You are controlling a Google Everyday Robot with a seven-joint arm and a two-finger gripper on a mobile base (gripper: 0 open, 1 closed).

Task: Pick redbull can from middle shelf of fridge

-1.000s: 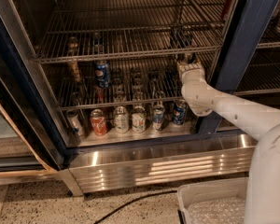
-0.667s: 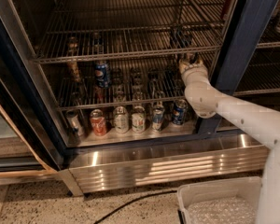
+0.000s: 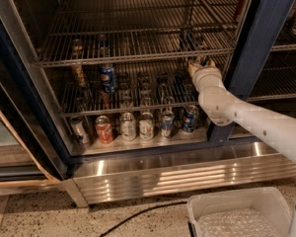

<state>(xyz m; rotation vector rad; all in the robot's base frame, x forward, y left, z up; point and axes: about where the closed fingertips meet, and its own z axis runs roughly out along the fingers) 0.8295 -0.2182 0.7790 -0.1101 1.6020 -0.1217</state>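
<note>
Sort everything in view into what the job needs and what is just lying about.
Job:
- redbull can, right end of the middle shelf
- fridge
- gripper, closed on the can

Lying about:
- Pepsi can
- red can
- other bottom-row cans
- white bin
- floor cable

Slim redbull can (image 3: 191, 39) upright on middle shelf (image 3: 113, 53), right side, tool (image 3: 201, 63) gripping it.

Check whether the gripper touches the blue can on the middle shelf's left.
Apart. The camera view shows the gripper at the middle shelf's right end, the blue can far left.
</note>
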